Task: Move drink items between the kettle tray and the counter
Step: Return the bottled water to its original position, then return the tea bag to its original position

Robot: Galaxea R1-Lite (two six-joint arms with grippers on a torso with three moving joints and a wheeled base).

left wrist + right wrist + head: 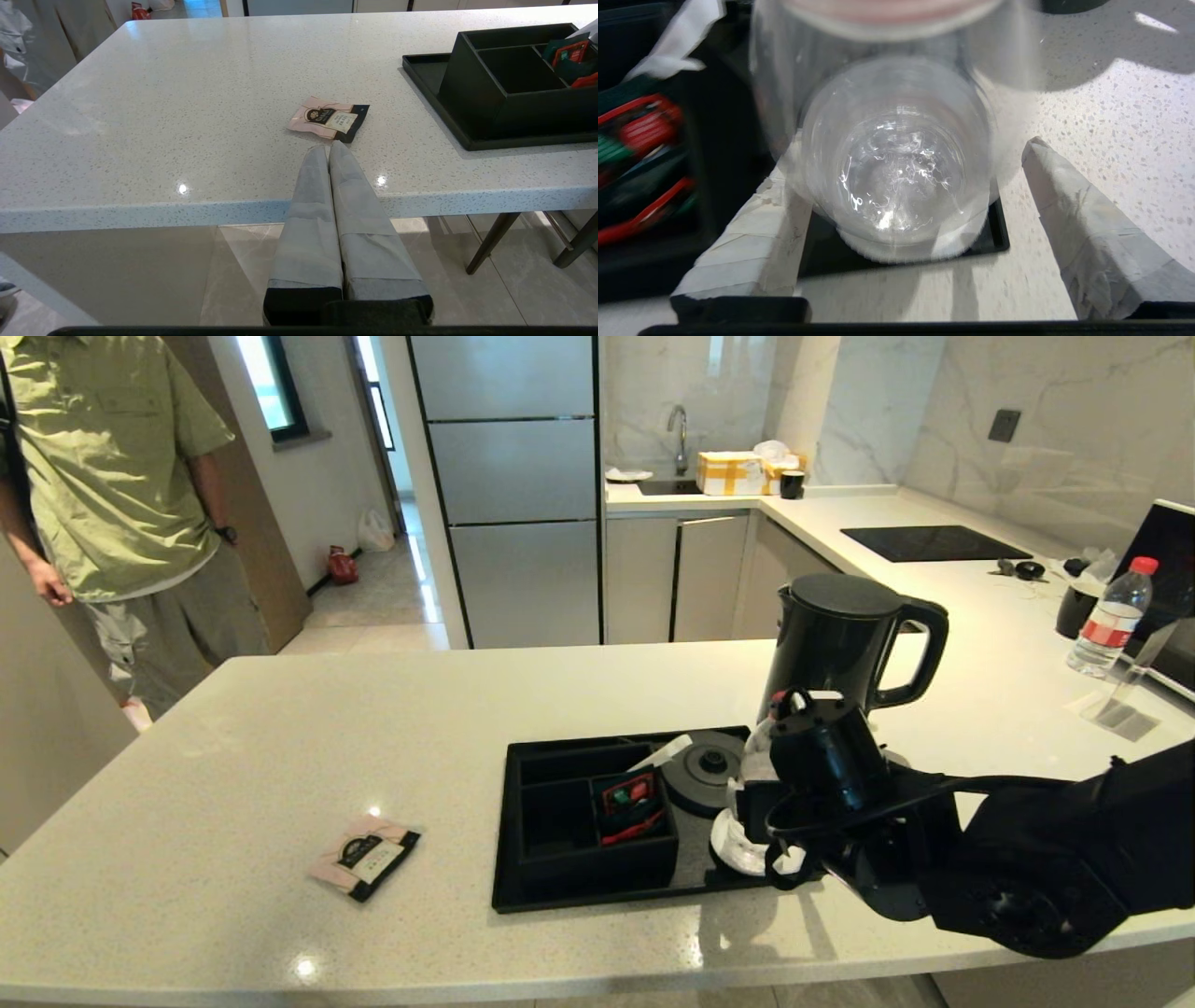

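My right gripper point(908, 161) is open over the right end of the black kettle tray point(560, 899). Between its fingers a clear water bottle point(896, 154) with a red label stands on the white coaster point(896, 252); one finger point(752, 233) is at its side, the other stands apart. The black kettle point(831, 635) stands on the counter point(280, 756) behind the tray, off its round base point(705, 770). The pink-and-black sachet point(364, 857) lies on the counter left of the tray. My left gripper point(328, 148) is shut and empty at the counter's front edge, tips near the sachet point(329, 119).
Red-and-green packets point(630, 803) fill one tray compartment. A second red-capped bottle point(1109, 616), a black cup point(1074, 609) and a clear stand point(1125, 695) sit at the far right. The black hob point(934, 543) is at the back. A person point(112, 476) stands at the far left.
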